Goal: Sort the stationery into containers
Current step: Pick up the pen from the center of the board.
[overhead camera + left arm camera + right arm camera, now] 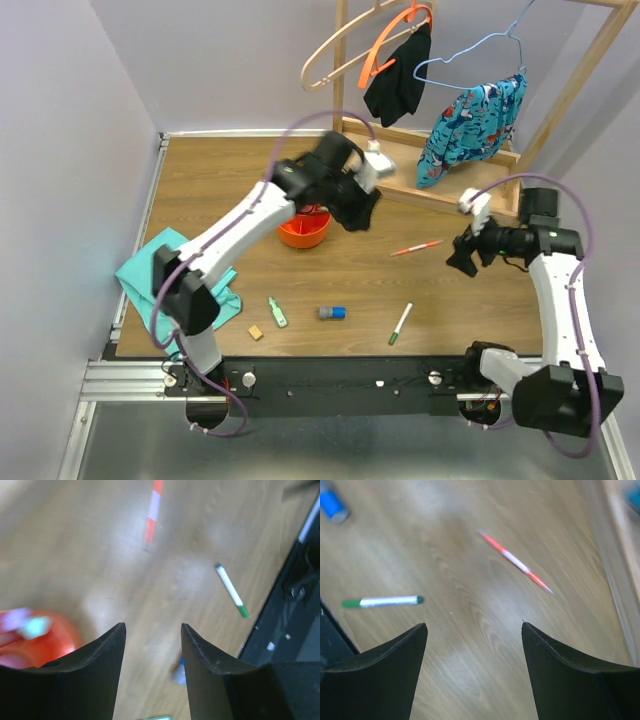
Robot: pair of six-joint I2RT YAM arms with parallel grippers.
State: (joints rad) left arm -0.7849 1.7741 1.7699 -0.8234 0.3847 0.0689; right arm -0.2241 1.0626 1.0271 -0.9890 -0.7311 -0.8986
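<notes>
The orange organiser (pixel 304 232) stands mid-table, partly hidden by my left arm; it shows blurred in the left wrist view (pixel 35 642) with pastel items inside. My left gripper (pixel 357 212) hovers just right of it, open and empty. My right gripper (pixel 464 256) is open and empty above the table's right side. On the wood lie a red-capped marker (pixel 417 247), a green-capped marker (pixel 400 324), a blue-grey piece (pixel 332 313), a green highlighter (pixel 277 312) and a tan cube (pixel 256 332). The two markers also show in the right wrist view (pixel 515 561), (pixel 382 601).
A teal folded cloth (pixel 160 270) lies at the table's left edge under the left arm. A wooden clothes rack base (pixel 440 180) with hanging garments stands at the back right. The black rail (pixel 330 375) runs along the near edge.
</notes>
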